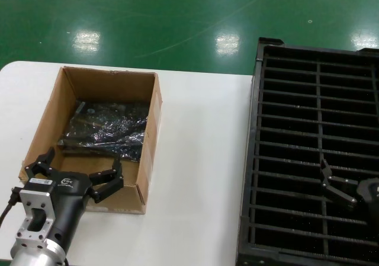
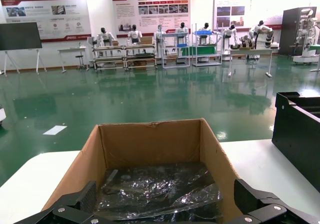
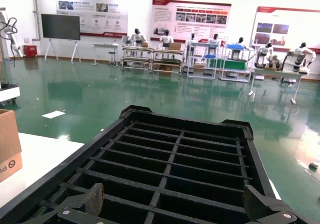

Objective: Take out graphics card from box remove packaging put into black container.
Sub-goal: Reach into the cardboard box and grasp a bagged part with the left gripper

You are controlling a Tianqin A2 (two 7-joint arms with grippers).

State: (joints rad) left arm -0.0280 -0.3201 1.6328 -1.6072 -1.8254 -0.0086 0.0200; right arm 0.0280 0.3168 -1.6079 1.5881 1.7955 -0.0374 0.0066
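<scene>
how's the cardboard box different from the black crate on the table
The box is brown cardboard with plain walls; the black container is black plastic, ribbed into narrow slots. The box is much smaller. The box holds the bagged graphics card; the container's slots look empty. Both sit open-topped on the white table.

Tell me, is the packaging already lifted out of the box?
No. In the head view the packaging lies on the floor of the box, and the open left end effector hovers at the near wall, holding nothing.

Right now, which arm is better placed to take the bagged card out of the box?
The left. The left gripper hangs open over the box's near end, facing the packaging inside. The right gripper is over the black container.
</scene>
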